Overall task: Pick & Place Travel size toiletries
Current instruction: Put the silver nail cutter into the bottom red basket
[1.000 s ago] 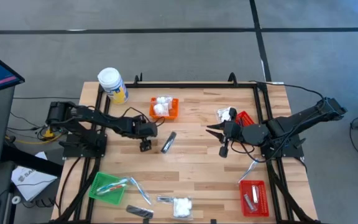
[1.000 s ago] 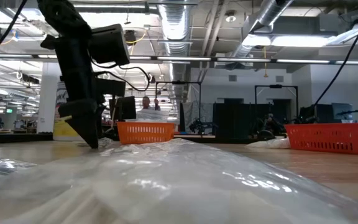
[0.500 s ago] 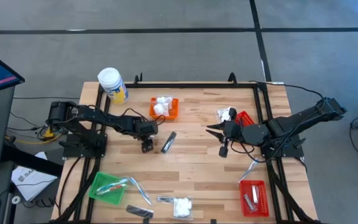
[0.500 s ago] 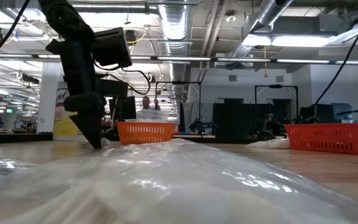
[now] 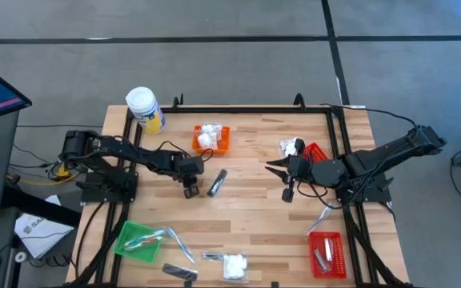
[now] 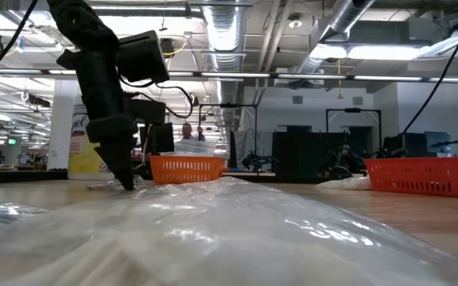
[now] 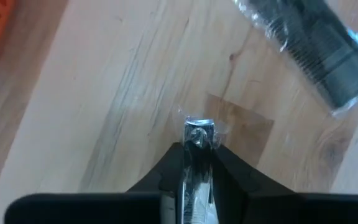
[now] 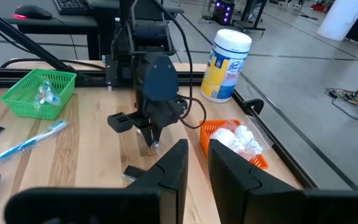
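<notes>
My left gripper (image 5: 189, 190) points down at the table's middle left, shut on a small silvery clear-wrapped item (image 7: 197, 132). A dark clear-wrapped sachet (image 5: 217, 182) lies flat just to its right. More toiletries lie along the near edge: thin sticks (image 5: 181, 246), a white lumpy packet (image 5: 233, 264) and a dark sachet (image 5: 178, 274). My right gripper (image 5: 274, 167) hangs high over the table's right half, pointing left. Its fingers (image 8: 178, 163) stand almost together with nothing between them. My left gripper pinches the silvery item between its two fingers, coming steeply from above. The item's end (image 7: 197, 127) and some clear wrap stick out past the fingertips, down at the wood. In the low view a thin flat part (image 6: 104, 186) lies on the table beside the fingertips.
An orange basket (image 5: 211, 138) with white packets stands behind the left gripper, and the white-lidded jar (image 5: 145, 110) at the far left corner. There is a green basket (image 5: 138, 238) at near left. Red baskets stand at near right (image 5: 325, 254) and far right (image 5: 316, 152). Bare wood lies mid-table.
My left gripper has shut on the silvery item while staying over the same spot; its wrist has rolled and tipped a little. My right arm has kept still.
</notes>
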Motion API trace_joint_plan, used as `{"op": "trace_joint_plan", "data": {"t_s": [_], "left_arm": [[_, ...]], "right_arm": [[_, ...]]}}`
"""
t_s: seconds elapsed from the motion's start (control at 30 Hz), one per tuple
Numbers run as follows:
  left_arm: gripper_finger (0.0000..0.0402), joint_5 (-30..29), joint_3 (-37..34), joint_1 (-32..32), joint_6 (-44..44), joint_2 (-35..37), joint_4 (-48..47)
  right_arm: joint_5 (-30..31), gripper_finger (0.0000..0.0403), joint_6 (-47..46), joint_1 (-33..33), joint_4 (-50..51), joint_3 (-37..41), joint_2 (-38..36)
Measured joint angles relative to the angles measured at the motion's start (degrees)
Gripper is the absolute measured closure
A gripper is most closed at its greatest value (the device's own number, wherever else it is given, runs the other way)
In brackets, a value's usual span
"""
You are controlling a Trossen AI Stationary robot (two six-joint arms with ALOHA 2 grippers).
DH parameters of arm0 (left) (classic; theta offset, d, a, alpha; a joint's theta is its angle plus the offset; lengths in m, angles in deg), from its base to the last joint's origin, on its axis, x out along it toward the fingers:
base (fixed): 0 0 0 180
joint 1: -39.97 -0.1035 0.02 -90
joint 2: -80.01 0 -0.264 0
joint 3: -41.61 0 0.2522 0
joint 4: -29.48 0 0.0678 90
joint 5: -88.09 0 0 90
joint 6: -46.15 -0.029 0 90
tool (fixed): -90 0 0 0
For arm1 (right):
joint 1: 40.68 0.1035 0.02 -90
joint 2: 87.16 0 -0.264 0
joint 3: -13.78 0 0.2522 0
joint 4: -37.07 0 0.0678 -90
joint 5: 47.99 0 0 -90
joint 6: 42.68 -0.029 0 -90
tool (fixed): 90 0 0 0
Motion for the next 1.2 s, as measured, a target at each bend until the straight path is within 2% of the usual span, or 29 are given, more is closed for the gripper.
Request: {"op": "trace_joint_plan", "data": {"t_s": [0.1, 0.33, 0.47, 0.6, 0.73, 0.83, 1.0, 1.1, 1.2], "left_arm": [[0.0359, -1.84, -0.11, 1.1, 1.17, 2.11, 2.41], [0.0359, -3.83, 0.01, 4.62, 2.91, 12.71, 7.48], [0.0359, -9.29, 0.01, 8.52, 1.48, 19.27, 14.04], [0.0359, -12.16, 0.13, 12.48, -4.3, 23.69, 27.79], [0.0359, -12.19, 0.15, 16.35, -12.94, 24.94, 41.16], [0.0359, -12.11, 0.15, 18.33, -20.74, 24.19, 49.93], [0.0359, -8.52, 0.15, 20.64, -29.83, 22.43, 62.15], [0.0359, -5.39, 0.15, 22.44, -32.94, 21.96, 66.81], [0.0359, -4.96, 0.15, 24.92, -35.97, 21.9, 66.85]], "right_arm": [[0.0, 0.0347, 0.0, 0.0, 0.02, 0.0, 0.0], [0.02, 0.0347, 0.0, -0.22, 0.02, 0.0, 0.0], [0.0, 0.0347, 0.0, -0.24, 0.06, 0.0, 0.01], [-0.01, 0.0347, 0.03, -0.24, -0.31, 0.0, 0.17], [-0.43, 0.0347, 1.07, -0.24, -3.1, -0.01, 0.47], [-4.35, 0.0338, 4.04, -0.26, -7.44, 0.02, 0.88], [-16.9, 0.0281, 10.54, -0.09, -21.46, 0.01, 5.54], [-18.1, 0.0226, 13.42, -0.12, -30.86, 0.0, 9.26], [-18.04, 0.017, 15.99, -1.23, -41.61, -0.03, 13.32]]}}
